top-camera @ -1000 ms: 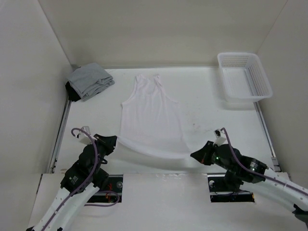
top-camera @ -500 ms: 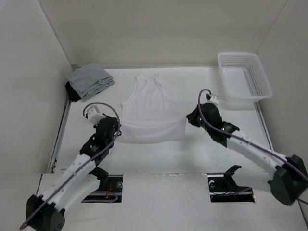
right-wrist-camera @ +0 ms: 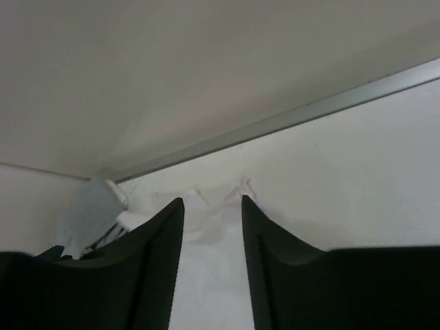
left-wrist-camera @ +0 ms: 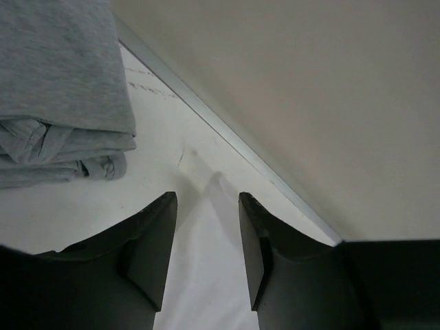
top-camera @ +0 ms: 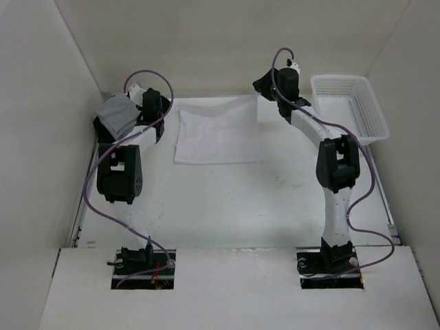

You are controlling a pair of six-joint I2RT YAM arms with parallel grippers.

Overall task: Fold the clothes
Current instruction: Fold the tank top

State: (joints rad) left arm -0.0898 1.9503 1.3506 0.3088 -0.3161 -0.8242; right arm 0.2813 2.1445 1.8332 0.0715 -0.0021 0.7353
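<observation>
A white garment (top-camera: 216, 130) lay folded in half, a flat rectangle at the far middle of the table (top-camera: 227, 206). The left gripper (left-wrist-camera: 206, 198) and right gripper (right-wrist-camera: 212, 201) hovered at its two far corners, jaws apart and holding nothing. The best move was probably to lift both arms straight up, so no finger snagged the top layer, then check the edges before another fold.
</observation>
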